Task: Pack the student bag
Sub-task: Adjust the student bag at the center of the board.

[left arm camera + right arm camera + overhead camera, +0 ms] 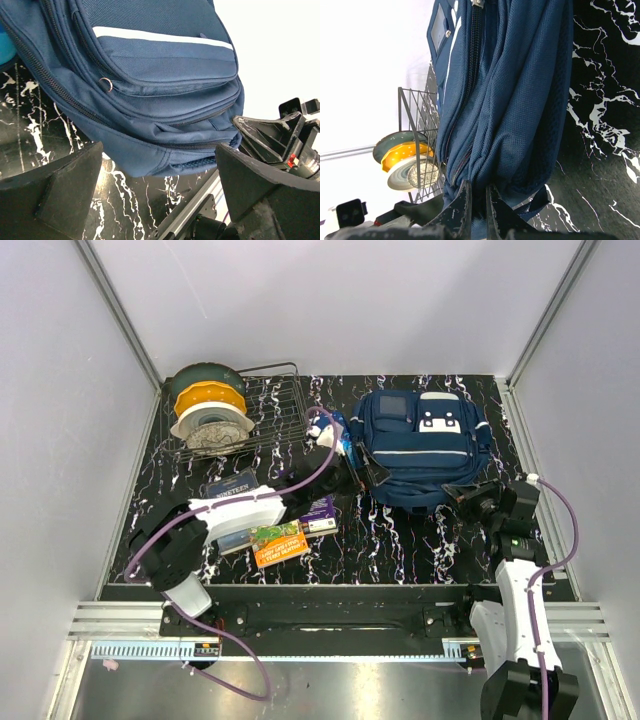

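On the near left of the black, white-veined tabletop (400, 540), three books are seen beneath the left arm. An orange book (280, 541) lies nearest. A purple book (321, 512) is just beside it on the right, and a navy book (231, 485) is set a little farther back.

Past them, the left pincer (358, 468) is held at the near left corner of the bag (420, 450). Its jaws are spread wide. In the left wrist view both fingers (65, 192) are seen clear of the fabric, with the bag's lower edge just beyond them.

The right pincer (463, 494) is placed at the bag's near right corner. In the right wrist view its jaws are nearly pressed together, and a fold of the navy fabric is pinched between them.

The bag is laid on the tabletop right of centre, front pockets upward, with white stripes and white patches showing. A small blue object (337, 430) is found just beside the bag's left side; what it is cannot be told.

At the far left a wire rack (275, 405) is set. Green, yellow and white plates (210, 400) are stood on edge in it.
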`<action>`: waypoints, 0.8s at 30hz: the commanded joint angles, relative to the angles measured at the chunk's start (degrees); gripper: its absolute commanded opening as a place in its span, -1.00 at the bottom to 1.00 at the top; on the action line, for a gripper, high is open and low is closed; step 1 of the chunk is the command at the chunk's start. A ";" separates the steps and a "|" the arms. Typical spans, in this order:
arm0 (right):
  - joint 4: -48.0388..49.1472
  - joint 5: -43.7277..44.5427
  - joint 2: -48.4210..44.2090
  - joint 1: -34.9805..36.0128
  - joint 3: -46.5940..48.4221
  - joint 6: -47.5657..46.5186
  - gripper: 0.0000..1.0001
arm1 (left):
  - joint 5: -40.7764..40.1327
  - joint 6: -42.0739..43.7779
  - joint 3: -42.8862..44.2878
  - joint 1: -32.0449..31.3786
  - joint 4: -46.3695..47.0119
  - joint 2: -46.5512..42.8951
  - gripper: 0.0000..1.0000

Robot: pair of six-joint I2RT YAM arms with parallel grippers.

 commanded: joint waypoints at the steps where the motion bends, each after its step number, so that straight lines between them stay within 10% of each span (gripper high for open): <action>1: 6.39 -2.33 0.42 0.47 1.18 -0.22 -1.00 | -3.90 1.13 -0.76 -0.25 -3.30 -4.56 0.98; 24: 2.80 -8.74 -4.68 0.47 -0.40 0.40 -1.00 | 3.57 -3.28 11.95 -1.04 2.86 10.20 0.98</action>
